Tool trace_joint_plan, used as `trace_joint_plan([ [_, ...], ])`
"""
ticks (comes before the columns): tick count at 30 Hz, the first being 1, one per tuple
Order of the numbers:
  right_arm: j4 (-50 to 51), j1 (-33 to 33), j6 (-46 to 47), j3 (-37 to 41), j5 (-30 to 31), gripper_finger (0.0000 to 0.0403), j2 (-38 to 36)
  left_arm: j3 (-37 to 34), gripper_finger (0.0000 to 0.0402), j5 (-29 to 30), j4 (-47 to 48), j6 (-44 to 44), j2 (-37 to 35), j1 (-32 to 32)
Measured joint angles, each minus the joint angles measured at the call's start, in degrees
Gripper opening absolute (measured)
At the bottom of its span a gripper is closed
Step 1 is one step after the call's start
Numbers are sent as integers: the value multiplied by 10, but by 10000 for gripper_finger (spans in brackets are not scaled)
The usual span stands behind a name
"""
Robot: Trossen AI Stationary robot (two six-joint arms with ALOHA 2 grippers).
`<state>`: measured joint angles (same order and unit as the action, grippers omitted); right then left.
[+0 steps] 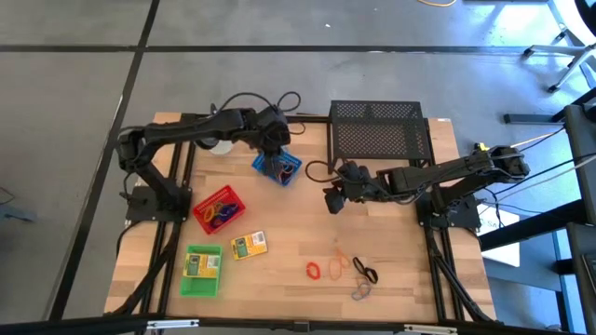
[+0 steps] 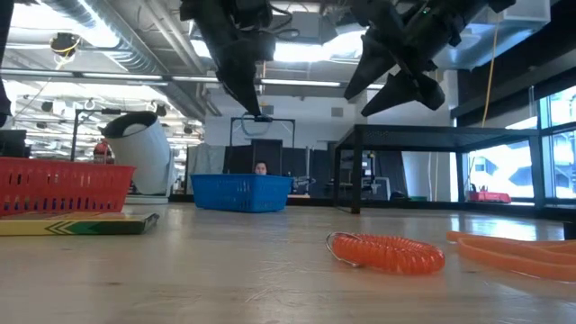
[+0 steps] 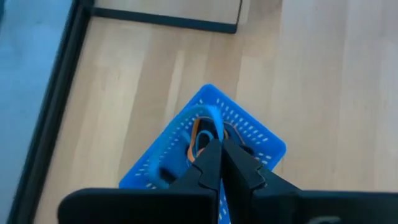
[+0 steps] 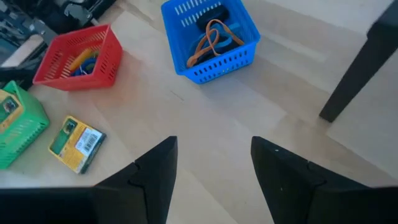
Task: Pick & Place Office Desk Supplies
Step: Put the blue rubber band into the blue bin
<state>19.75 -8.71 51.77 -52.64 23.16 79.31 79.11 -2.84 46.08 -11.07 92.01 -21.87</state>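
Orange coil (image 2: 387, 253): closest to the low camera, lying on the tabletop (image 1: 289, 237); more orange loops beside it run off the frame edge.
Left claw (image 3: 222, 149): fingers pinched together, tips hanging right over the blue tray (image 1: 277, 168), blocking part of what's inside.
Blue tray contents: orange loops (image 4: 211, 38) plus something dark, can't really tell what.
Right claw (image 4: 213, 163): fingers spread apart, nothing between them, hovering off to the side of the blue tray.
Red tray (image 4: 79, 58): past the right claw, with blue and orange loops inside.
Yellow-green box (image 4: 77, 144): loose, label print too small to read.
Green tray (image 4: 18, 126): cut off at the edge, another box in it.
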Motion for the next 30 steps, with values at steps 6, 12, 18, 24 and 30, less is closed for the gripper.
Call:
trace_joint_plan([
  [6,0,0,16,0,11,207,0,0,2,-21,-6,-17,0,-19],
  [12,0,0,18,0,19,207,0,-28,2,-32,-8,-6,-2,-32],
  [18,0,0,18,0,27,207,0,-117,3,-48,-96,37,-3,-38],
  [24,0,0,18,0,34,207,0,-154,3,-21,-161,98,-3,-37],
  [30,0,0,12,0,30,207,0,-154,32,15,-159,113,-4,-29],
])
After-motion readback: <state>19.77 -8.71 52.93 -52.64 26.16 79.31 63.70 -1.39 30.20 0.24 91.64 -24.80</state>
